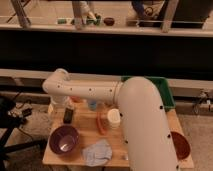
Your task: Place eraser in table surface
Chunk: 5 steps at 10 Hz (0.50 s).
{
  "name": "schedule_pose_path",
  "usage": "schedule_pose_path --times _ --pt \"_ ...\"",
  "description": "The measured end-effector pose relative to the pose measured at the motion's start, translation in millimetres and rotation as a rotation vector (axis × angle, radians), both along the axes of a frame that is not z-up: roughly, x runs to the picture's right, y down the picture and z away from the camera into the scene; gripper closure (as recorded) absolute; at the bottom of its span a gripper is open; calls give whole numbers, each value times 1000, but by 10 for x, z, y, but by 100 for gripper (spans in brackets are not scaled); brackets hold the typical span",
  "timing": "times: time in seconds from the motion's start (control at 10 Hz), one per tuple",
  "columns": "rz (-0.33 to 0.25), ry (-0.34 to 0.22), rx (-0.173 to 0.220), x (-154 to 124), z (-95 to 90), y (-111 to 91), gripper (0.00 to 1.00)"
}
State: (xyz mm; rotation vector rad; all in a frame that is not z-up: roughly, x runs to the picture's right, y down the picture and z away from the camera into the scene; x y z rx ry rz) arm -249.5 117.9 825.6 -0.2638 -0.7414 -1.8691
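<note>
The eraser (68, 115) is a small black block lying on the table surface (82, 131) near its back left corner, just behind the purple bowl (64, 139). My gripper (63, 103) hangs under the arm's white left joint, directly above the eraser's far end, mostly hidden by the arm. It appears open, and I cannot see it touching the eraser. The thick white forearm covers the right half of the table.
A crumpled blue cloth (97, 152) lies at the front. A white cup (114, 117) and an orange stick-like item (101, 122) sit mid-table. A green tray (167, 92) is at the back right, a brown bowl (181, 145) at the right edge.
</note>
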Motion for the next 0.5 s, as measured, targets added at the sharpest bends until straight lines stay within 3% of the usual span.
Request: schedule_pose_path --times 0.5 --pt "-6 26 -15 15 291 164 20"
